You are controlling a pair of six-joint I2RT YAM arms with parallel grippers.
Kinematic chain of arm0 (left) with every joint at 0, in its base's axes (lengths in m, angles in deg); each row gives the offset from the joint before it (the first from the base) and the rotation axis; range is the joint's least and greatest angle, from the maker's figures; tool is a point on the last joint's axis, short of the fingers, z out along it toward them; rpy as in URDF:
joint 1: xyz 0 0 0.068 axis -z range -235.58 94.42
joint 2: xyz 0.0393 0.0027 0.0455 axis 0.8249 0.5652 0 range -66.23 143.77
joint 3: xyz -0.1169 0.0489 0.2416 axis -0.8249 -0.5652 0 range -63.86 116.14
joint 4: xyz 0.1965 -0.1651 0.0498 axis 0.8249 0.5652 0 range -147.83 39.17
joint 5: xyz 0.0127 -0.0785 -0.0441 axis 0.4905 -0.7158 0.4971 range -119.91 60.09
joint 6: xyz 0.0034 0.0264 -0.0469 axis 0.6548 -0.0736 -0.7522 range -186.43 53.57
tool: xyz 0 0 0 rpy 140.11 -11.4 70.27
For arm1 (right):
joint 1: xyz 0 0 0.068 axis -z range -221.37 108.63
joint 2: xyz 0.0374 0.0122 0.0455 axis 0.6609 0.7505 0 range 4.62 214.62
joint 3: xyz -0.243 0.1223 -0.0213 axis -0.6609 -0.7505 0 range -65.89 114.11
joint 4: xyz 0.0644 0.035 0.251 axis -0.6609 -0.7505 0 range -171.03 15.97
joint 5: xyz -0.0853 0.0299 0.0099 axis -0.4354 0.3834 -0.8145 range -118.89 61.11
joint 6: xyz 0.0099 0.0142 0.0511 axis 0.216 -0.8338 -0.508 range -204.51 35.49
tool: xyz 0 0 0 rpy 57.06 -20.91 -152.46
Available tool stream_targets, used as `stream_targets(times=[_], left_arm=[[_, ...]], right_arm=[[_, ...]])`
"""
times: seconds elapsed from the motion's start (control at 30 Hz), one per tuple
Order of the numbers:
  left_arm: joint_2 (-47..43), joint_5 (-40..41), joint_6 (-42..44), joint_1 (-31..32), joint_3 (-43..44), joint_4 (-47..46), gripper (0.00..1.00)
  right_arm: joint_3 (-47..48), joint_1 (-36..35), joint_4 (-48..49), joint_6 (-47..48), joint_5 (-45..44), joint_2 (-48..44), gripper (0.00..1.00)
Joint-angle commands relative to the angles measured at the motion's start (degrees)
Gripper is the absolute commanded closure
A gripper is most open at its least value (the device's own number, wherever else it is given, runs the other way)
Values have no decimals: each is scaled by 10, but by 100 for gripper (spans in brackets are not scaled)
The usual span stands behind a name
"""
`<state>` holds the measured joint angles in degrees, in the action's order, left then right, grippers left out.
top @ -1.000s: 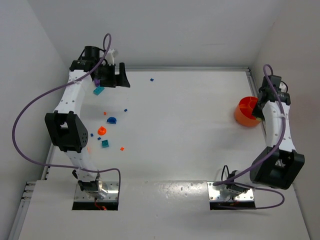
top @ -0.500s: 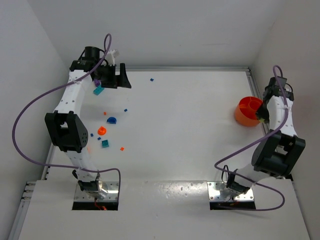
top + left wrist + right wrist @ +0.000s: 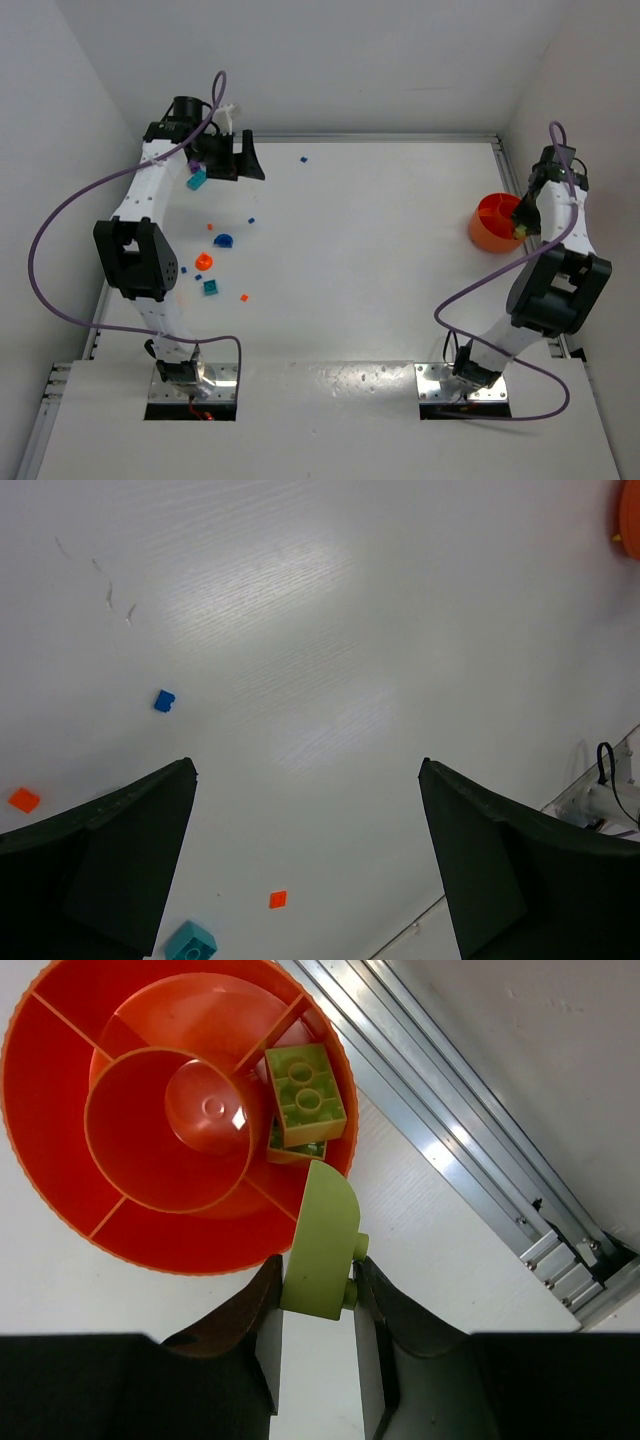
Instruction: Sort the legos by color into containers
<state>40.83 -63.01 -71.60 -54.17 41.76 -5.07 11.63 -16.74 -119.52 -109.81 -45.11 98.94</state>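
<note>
Dropping off a lime piece is the step you are in: your right end effector point(image 3: 317, 1285) pinches the lime piece point(image 3: 322, 1230) at the lower right rim of the orange bowl point(image 3: 120, 1245), where 1 lime brick point(image 3: 305, 1095) lies in a compartment, seemingly with another under it. Next, carry the piece over that compartment and let go. Your left end effector point(image 3: 307, 780) hangs spread wide and empty over the tabletop point(image 3: 300, 630), with a blue lego point(image 3: 164, 701) at left and an orange-red lego point(image 3: 278, 899) lower down, both unsorted. No brand, label or writing is readable.
</note>
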Motion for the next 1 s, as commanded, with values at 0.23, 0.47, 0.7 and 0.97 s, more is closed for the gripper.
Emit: stream_targets(times=[0.23,0.47,0.7,0.97], left_arm=[[5,-19,2,2,2,-4,0],[5,-19,-3,2,2,-9,0],[5,-19,-3,2,2,-14,0],[-23,-14,11,2,2,-21,0]], right_arm=[[41,9,11,-1,15,27,93],[47,14,16,4,25,32,74],[52,14,22,15,30,27,31],[7,3,49,62,123,-70,30]])
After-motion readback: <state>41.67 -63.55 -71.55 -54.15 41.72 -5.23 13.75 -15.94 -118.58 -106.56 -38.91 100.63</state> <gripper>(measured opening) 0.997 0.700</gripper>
